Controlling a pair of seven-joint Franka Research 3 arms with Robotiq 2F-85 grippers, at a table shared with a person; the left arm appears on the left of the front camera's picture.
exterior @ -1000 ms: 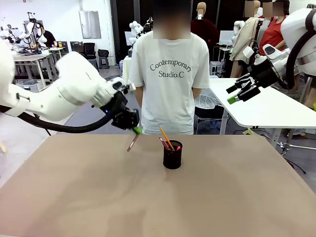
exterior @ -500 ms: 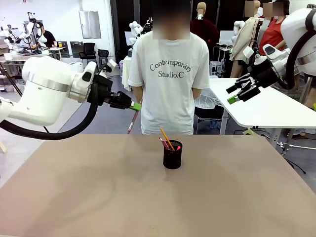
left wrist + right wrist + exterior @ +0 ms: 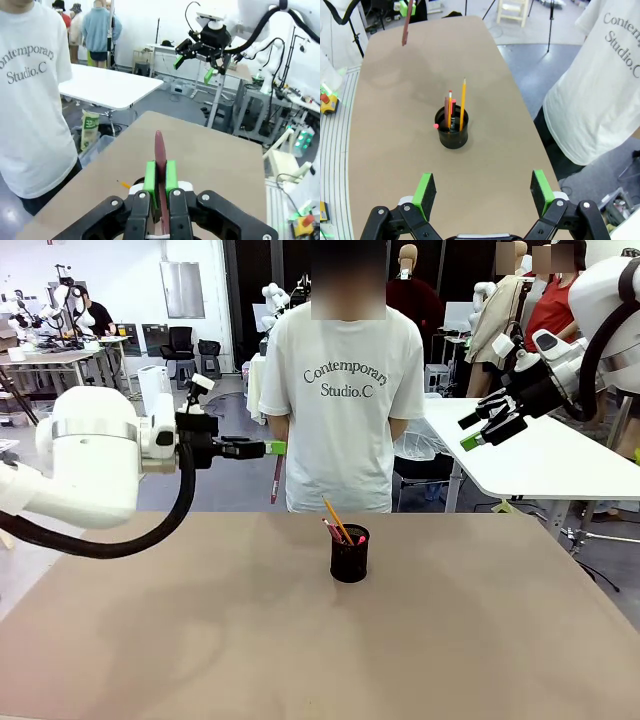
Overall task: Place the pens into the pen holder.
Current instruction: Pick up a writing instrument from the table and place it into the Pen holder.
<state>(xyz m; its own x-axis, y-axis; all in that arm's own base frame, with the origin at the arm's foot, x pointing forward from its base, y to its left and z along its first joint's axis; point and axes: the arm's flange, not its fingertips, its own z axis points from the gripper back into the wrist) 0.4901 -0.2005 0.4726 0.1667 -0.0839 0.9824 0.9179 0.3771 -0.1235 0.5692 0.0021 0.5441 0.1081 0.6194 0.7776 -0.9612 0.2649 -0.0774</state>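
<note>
The brown table (image 3: pixel 300 640) is bare at the near side. Farther in, near the middle, stands the black pen holder (image 3: pixel 350 553). A yellow pencil (image 3: pixel 337 521) sticks up out of it and leans to the left, and a black pen with red ends (image 3: pixel 449 109) stands in it too, though the thin sticks are hard to tell apart. Up in the air above the far left of the table, the left claw (image 3: pixel 277 448) is pinched tight on the reddish-brown pen (image 3: pixel 276 478), which hangs down from its green pads. The right claw (image 3: pixel 484 430) is high on the far right with its fingers wide apart and nothing in them. A person in a white shirt (image 3: pixel 345 390) stands behind the table.
</note>
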